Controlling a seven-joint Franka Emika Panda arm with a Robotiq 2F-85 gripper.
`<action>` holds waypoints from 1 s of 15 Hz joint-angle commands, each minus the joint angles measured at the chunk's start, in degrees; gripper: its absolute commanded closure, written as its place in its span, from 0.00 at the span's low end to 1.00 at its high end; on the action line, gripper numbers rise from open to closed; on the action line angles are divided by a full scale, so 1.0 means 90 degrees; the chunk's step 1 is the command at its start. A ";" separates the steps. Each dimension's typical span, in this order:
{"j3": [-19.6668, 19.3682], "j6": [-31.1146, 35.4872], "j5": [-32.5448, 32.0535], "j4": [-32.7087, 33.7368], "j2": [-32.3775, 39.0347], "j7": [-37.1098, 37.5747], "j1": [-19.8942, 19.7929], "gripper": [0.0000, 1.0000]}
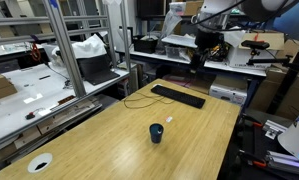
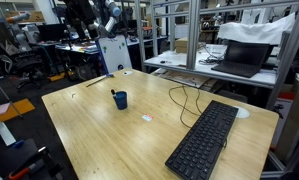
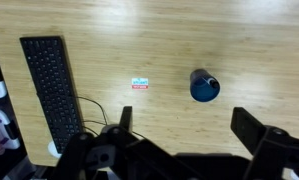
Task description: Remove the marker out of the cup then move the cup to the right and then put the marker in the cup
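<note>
Pincer wide open: my two dark fingers stand far apart at the 6 o'clock edge of the wrist view, and only the bare wood of the table shows between them. I hold nothing and touch nothing; I hang well above the tabletop.

From the gap of my pincer the cup lies at 1 o'clock. It stands upright on the wood, dark blue-black, seen from above and a little aslant. At 9 o'clock of the cup, near it but apart, lies a small tag, white with a red strip. Farther out at 9 o'clock, well apart, the black keyboard runs lengthwise from 12 to 6.

In an exterior view the cup stands by itself on open wood, with the keyboard at its 1 o'clock. My arm hangs high over the middle of the table. A flat white disc with a dark centre lies at 8 o'clock of the cup, well apart, near the table's corner.

In an exterior view a dark cable loops across the wood by the keyboard. There a thin stub pokes up at the cup's rim on its 10 o'clock side. I take it for the marker, standing in the cup, though it is too small for me to be sure.
</note>
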 commanded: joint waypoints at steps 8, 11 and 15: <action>0.0042 0.0876 -0.0175 0.1020 0.2224 0.2936 0.0085 0.00; -0.0112 0.1094 -0.0441 0.1156 0.2657 0.2874 0.0160 0.00; -0.0316 0.1286 -0.0737 0.1216 0.3102 0.2578 0.0274 0.00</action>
